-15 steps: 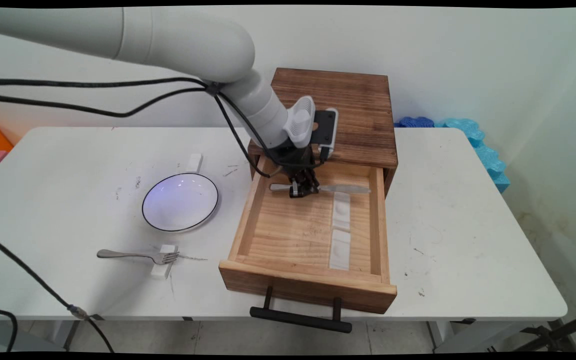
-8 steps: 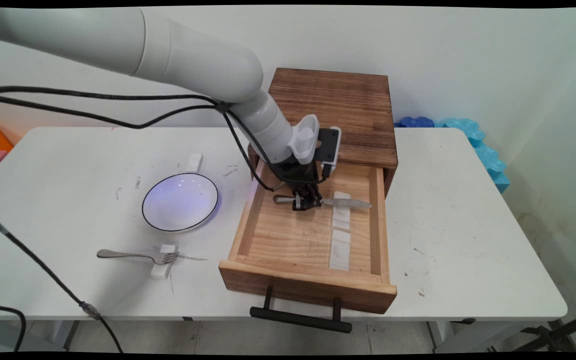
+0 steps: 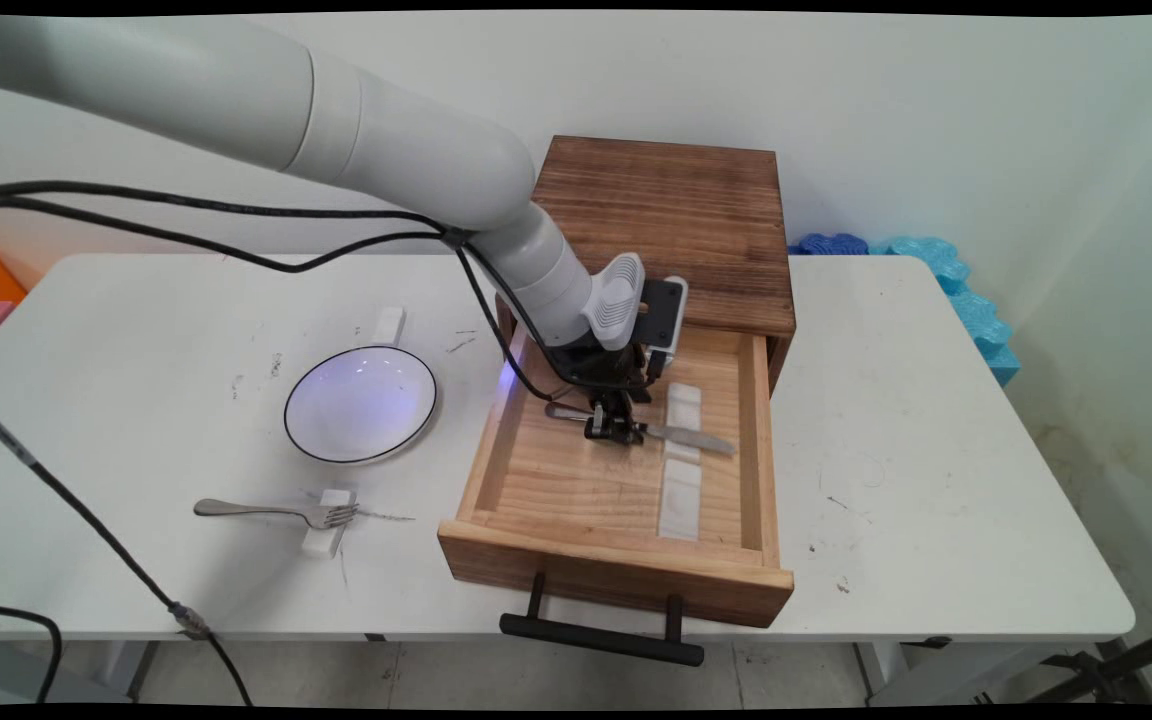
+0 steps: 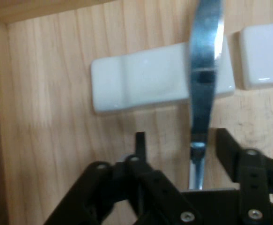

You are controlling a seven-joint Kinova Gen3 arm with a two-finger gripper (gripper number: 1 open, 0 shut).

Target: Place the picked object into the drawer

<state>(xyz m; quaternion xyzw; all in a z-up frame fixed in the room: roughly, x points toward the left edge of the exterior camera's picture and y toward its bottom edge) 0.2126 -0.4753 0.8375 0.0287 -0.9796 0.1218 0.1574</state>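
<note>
My gripper (image 3: 618, 435) (image 4: 180, 140) is down inside the pulled-out wooden drawer (image 3: 616, 565), open. A metal knife (image 3: 686, 437) (image 4: 202, 70) runs between its fingers, close to the right one and clear of the left one. In the hand view the blade lies across a white rest (image 4: 145, 79), with a second white rest (image 4: 265, 54) beside it. In the main view the knife slopes down to the right, its blade over the rest further back (image 3: 683, 408), the other rest nearer the front (image 3: 680, 500). Its handle end is partly hidden behind the hand.
The drawer belongs to a dark wooden cabinet (image 3: 676, 210) at the table's back. Left of it are a black-rimmed white plate (image 3: 360, 403), a fork (image 3: 276, 512) lying on a white rest (image 3: 328, 520), and another white rest (image 3: 388, 324). Blue foam (image 3: 946, 280) lies at the back right.
The hand has come down and towards the drawer's front with the knife. The blade now dips onto the white rest, and the fingers stand apart from the knife.
</note>
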